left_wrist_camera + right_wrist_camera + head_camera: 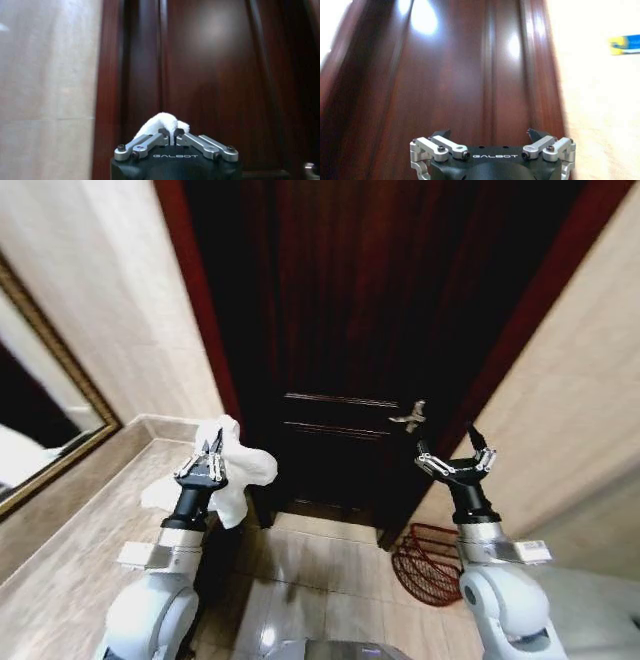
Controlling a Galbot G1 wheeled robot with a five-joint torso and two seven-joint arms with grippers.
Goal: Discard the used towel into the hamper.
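Note:
A white towel (232,468) hangs bunched from my left gripper (207,462), which is shut on it and raised at the left in front of a dark wooden door. In the left wrist view the towel (161,123) pokes out between the closed fingers of that gripper (171,134). The hamper (428,563), a small reddish-brown open-weave basket, stands on the floor at the lower right against the wall. Just above it my right gripper (456,457) is held up with its fingers spread open and nothing between them; the right wrist view shows this gripper (489,134) facing the door.
The dark door (380,330) with a metal handle (410,418) fills the space ahead. Beige tiled walls close in on both sides. A framed mirror (40,430) hangs on the left wall above a beige counter (80,550). Shiny floor tiles (310,570) lie between my arms.

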